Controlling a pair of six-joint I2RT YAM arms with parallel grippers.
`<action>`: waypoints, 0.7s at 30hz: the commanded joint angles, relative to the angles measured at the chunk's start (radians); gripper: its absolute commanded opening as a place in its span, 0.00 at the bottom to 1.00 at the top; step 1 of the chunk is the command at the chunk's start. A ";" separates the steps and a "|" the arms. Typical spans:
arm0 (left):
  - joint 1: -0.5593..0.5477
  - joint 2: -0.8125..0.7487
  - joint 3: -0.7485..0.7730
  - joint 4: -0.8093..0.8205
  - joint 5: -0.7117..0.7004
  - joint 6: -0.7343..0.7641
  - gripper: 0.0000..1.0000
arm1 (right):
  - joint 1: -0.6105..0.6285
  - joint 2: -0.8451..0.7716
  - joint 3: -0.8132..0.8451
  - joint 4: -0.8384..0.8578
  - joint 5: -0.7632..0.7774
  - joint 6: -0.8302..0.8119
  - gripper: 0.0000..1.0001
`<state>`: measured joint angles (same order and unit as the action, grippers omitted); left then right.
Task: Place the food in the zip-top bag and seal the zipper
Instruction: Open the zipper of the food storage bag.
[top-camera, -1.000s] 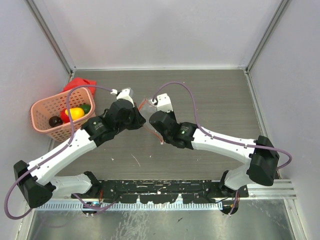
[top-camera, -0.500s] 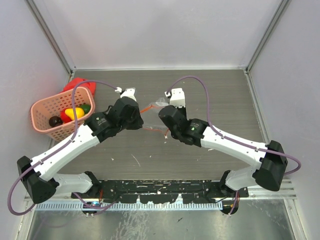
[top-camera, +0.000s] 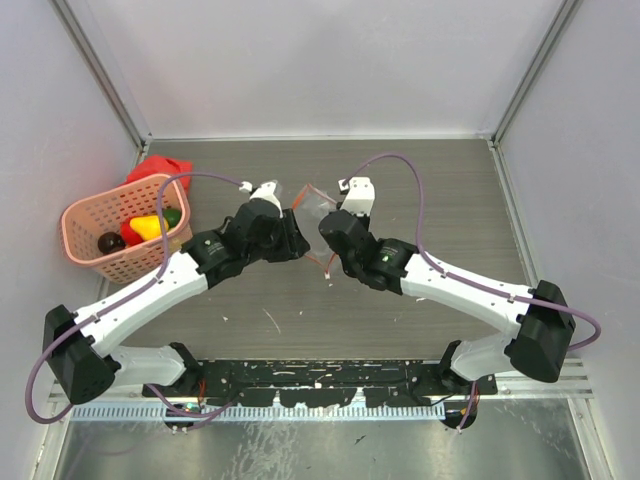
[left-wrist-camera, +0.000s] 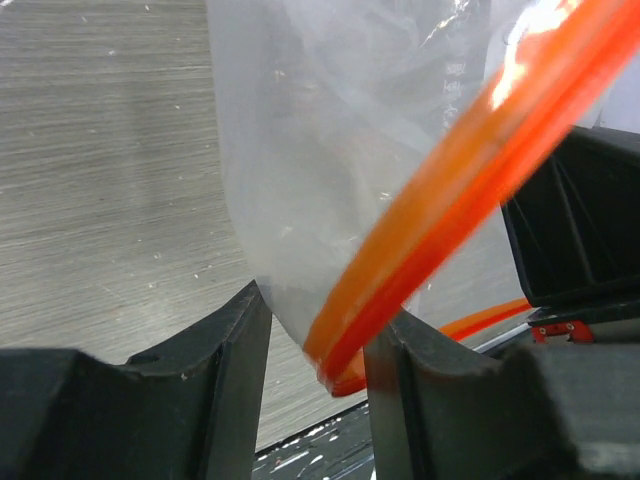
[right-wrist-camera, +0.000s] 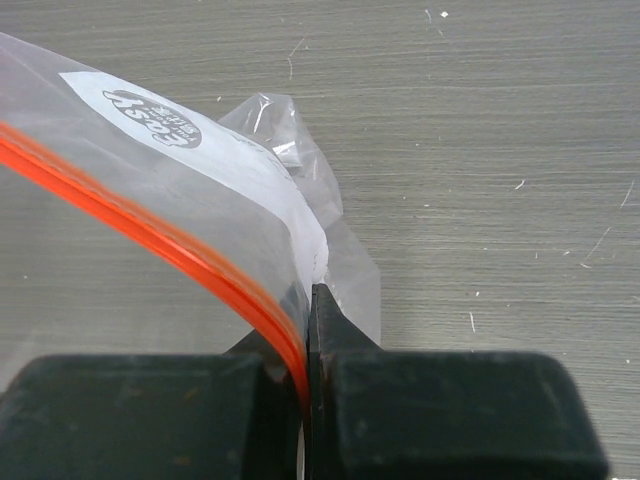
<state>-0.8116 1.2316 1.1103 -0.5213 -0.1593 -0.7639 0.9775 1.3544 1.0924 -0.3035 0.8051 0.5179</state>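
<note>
Gripping clear crinkly plastic zip-top bag (top-camera: 320, 208) w/ right end effector (right-wrist-camera: 308, 300), clenched on red-orange zipper strip (left-wrist-camera: 480, 150); left end effector (left-wrist-camera: 315, 335) released, straddling strip's 7 o'clock end.

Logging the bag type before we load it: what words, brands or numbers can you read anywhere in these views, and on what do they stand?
White label on the zip-top bag, right wrist view: a dark stylised logo with a smaller line beneath it, too blurred and tilted to read reliably.
Top and left wrist views: no readable text shows.
</note>
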 joint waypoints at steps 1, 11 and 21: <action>0.001 -0.015 -0.042 0.174 0.041 -0.069 0.41 | -0.001 -0.004 0.000 0.075 -0.005 0.072 0.00; 0.001 -0.028 -0.009 0.092 -0.036 -0.024 0.00 | 0.001 -0.028 0.000 0.023 -0.028 0.043 0.12; 0.000 -0.038 0.040 -0.028 -0.078 0.037 0.00 | 0.001 -0.086 0.031 -0.066 -0.117 -0.018 0.41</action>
<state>-0.8116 1.2304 1.0988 -0.5179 -0.1997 -0.7666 0.9779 1.3331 1.0824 -0.3622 0.7303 0.5236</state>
